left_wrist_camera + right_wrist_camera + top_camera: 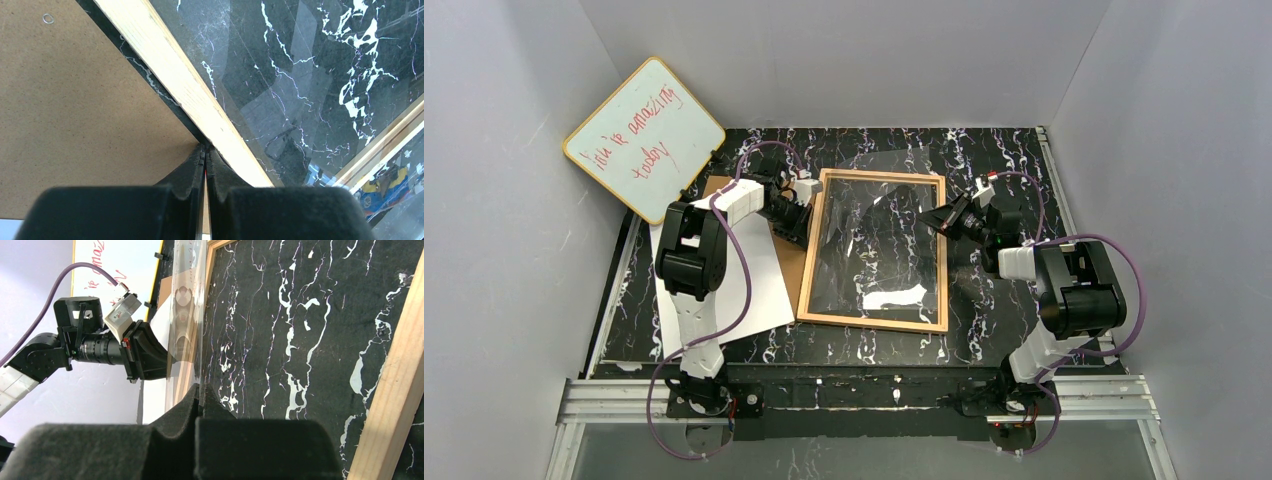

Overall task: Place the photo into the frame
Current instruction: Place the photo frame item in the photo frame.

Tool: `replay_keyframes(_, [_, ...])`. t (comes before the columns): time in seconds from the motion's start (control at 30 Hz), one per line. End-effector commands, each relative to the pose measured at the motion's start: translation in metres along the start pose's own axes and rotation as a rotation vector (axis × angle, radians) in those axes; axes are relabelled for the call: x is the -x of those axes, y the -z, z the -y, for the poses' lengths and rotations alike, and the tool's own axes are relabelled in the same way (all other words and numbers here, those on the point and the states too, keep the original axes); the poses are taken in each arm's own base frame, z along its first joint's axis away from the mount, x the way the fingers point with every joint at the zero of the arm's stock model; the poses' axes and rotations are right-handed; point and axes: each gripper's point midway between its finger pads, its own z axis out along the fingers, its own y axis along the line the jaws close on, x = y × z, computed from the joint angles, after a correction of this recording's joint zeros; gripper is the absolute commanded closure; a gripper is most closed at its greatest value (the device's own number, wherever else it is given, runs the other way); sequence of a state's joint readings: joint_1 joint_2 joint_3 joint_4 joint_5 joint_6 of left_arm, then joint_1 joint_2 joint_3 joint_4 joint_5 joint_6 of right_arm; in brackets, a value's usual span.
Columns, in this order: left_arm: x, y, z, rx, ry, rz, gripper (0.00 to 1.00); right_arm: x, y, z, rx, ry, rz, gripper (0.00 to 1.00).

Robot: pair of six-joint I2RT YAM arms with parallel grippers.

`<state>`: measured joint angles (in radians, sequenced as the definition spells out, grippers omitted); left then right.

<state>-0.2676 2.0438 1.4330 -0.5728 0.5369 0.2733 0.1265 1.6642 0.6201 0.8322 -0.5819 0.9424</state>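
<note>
The light-wood frame (872,322) lies flat mid-table, its rail (175,70) running diagonally through the left wrist view. The photo (724,290) lies white side up to the frame's left, partly under my left arm. My left gripper (805,236) is shut, with nothing seen between its tips (205,147), which rest at the frame's left outer edge beside the brown backing board (75,100). My right gripper (931,218) is shut on the edge of a clear pane (185,305). The pane slopes down from the right gripper's (201,386) tips toward the frame's left rail.
A yellow-rimmed whiteboard (644,138) with red writing leans at the back left. The brown backing board (789,262) lies between photo and frame, partly under the photo. Grey walls close in the black marbled table (984,330) on three sides.
</note>
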Motion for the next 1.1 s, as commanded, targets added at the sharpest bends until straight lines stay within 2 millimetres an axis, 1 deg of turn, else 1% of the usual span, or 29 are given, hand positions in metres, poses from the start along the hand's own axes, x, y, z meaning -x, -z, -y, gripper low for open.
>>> replay_keyframes(0.0, [-0.021,-0.005,0.015,-0.041,0.013,-0.069,1.00,0.008,0.000,-0.016,0.042,0.034,0.014,0.99])
replay_keyframes(0.13, [-0.022,-0.005,0.015,-0.043,0.016,-0.071,1.00,0.009,0.003,-0.020,0.035,0.033,0.022,0.99])
replay_keyframes(0.4, [-0.023,-0.005,0.015,-0.043,0.017,-0.073,1.00,0.008,0.008,-0.020,0.017,0.024,0.029,0.99])
replay_keyframes(0.7, [-0.024,-0.005,0.014,-0.041,0.016,-0.074,1.00,0.006,0.007,-0.018,0.019,0.011,0.019,0.99])
replay_keyframes(1.07, [-0.025,-0.006,0.015,-0.043,0.020,-0.077,1.00,0.005,0.010,-0.017,-0.009,0.002,0.014,0.99])
